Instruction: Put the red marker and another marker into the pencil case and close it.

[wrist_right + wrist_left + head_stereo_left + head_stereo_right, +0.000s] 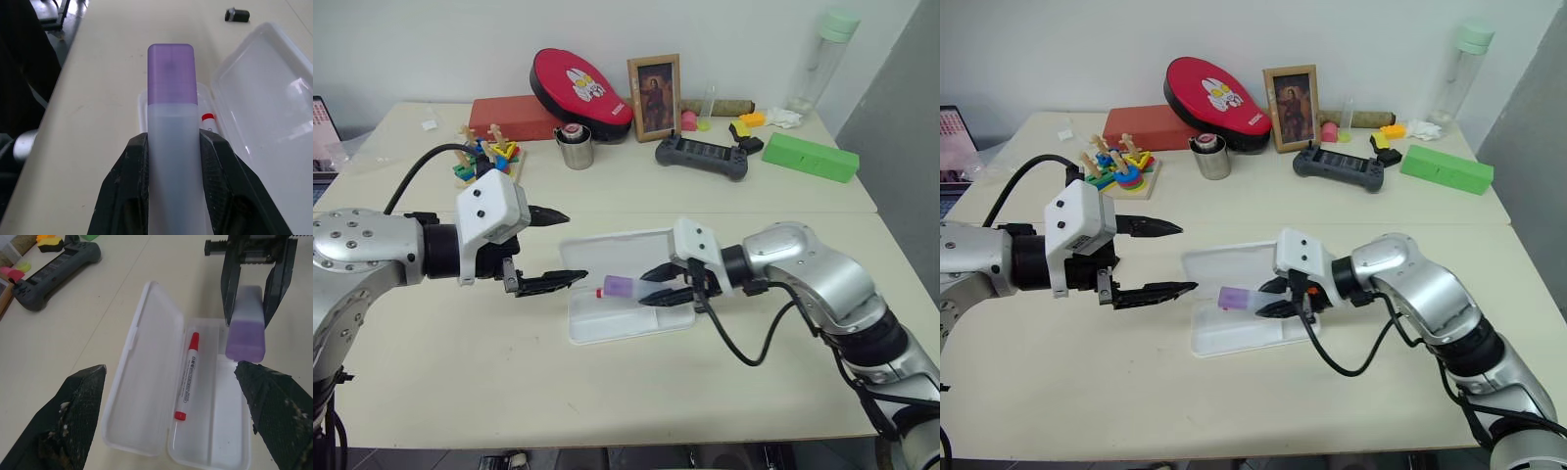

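Your right gripper [658, 286] clamps the purple marker [246, 330] over the open pencil case [146, 396], ready to drop beside the red marker [186, 376]. Your left gripper [570, 247] hangs wide open and empty just beside the case, likely waiting to shut the lid.

You see a cream table [636, 392] with a seam across its middle. The open white case [617, 323] lies flat on the near half. On the far half lie a red box [504, 117], toy blocks [487, 157], a steel cup [576, 149], a photo frame [654, 96], a black controller [701, 157] and a green box [810, 156].
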Available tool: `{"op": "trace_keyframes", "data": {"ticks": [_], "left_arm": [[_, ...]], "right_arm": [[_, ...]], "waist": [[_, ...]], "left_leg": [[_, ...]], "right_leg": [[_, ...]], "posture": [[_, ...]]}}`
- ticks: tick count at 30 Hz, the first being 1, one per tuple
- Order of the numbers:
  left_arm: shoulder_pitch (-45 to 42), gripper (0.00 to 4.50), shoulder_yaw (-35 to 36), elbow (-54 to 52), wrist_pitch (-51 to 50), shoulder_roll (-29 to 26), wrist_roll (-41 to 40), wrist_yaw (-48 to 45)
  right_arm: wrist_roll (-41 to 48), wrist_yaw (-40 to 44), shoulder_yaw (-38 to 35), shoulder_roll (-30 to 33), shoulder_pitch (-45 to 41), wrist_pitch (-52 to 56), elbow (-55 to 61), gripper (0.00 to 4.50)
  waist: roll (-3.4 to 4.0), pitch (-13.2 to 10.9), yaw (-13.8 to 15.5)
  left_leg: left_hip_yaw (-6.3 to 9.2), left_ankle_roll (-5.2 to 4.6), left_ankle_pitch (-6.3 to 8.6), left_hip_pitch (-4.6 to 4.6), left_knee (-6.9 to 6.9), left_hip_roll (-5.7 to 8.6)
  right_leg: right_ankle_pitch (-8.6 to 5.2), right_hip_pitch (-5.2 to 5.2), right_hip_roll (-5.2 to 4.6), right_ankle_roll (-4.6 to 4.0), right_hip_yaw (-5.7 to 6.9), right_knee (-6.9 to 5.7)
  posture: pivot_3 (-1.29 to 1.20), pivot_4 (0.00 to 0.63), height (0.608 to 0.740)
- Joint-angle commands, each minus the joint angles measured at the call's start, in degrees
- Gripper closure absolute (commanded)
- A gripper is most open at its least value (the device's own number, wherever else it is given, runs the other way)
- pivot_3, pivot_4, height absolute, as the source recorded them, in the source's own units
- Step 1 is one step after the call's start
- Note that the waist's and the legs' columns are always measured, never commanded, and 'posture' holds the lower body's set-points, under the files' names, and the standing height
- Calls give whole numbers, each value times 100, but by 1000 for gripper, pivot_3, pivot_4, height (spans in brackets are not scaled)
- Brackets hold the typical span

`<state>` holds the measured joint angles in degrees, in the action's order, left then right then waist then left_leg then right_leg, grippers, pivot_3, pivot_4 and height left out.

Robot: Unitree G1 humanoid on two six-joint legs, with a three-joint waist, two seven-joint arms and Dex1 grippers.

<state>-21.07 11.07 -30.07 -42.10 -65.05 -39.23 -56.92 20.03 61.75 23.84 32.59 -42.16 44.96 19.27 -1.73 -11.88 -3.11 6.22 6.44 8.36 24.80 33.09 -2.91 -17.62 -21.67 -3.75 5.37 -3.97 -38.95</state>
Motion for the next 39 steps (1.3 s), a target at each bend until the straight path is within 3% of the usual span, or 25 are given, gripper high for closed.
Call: {"op": "trace_keyframes", "data": {"ticks": [1,11,33,35,36,39], "left_arm": [[-187,0,-69,114,231,-45,180,-129],[-361,0,-295,448,466,-2,481,-336],[-634,0,-512,722,635,134,779,-517],[-649,0,-508,716,614,148,775,-509],[-656,0,-509,718,608,156,776,-505],[-651,0,-518,718,609,182,781,-499]], "right_arm": [[-344,-93,326,-296,-145,-446,-366,3432],[-1021,145,1111,-662,-148,-1135,-1046,3432],[-1802,267,1462,-1510,-147,-1928,-2181,3432],[-1803,274,1419,-1519,-150,-1959,-2177,2731],[-1797,279,1399,-1523,-158,-1968,-2181,2643],[-1610,330,1184,-1525,-177,-1827,-2029,1835]], "waist": [[0,0,5],[1,-1,-22],[-2,2,-27],[-1,1,-27],[-2,1,-27],[-2,1,-27]], "left_leg": [[0,0,0,2,-3,0],[0,0,0,3,-10,0],[3,2,-2,-2,-7,-1],[3,2,-2,-2,-7,-1],[3,2,-2,-2,-7,-1],[3,2,-2,-1,-7,-1]], "right_leg": [[0,-2,0,0,1,-1],[-1,-9,1,-2,2,-4],[-1,-5,3,-2,2,-11],[-1,-5,4,-2,2,-11],[-1,-5,4,-2,2,-11],[-1,-5,4,-2,2,-9]], "posture": [[0,150,740],[0,150,740],[0,150,740],[0,150,740],[0,150,740],[0,150,740]]}}
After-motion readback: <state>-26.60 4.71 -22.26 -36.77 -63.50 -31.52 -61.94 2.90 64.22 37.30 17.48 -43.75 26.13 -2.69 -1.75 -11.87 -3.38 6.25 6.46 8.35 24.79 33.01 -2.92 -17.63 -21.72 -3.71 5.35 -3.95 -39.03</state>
